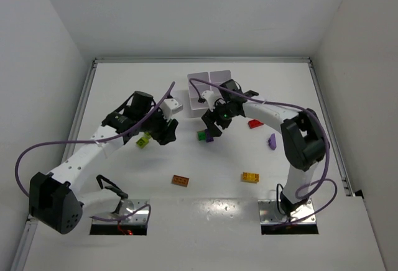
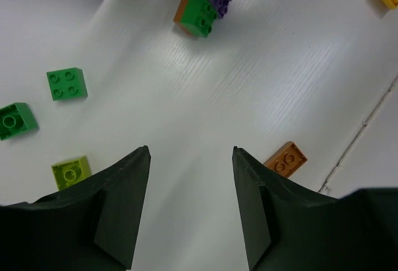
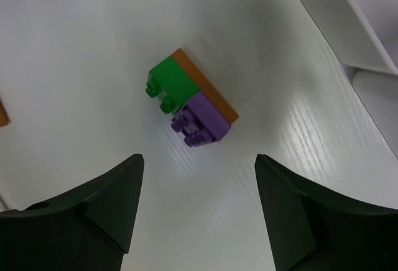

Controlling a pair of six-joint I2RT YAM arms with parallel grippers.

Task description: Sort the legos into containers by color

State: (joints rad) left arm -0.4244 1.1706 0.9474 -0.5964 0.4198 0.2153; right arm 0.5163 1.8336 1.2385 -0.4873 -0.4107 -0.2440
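Right fingers (image 3: 106,202) are hovering wide open, empty, over a green-purple-orange brick stack (image 3: 177,79); left fingers (image 2: 118,202) are likewise gaping empty.

I've got both arms reaching forward, bent inward; left claw (image 2: 191,159) jaws parted, right claw (image 3: 199,162) spread wide, both aimed down.

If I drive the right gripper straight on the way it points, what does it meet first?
Probably the joined green, purple and orange-brown brick stack, lying dead ahead of the right gripper; how far is unclear.
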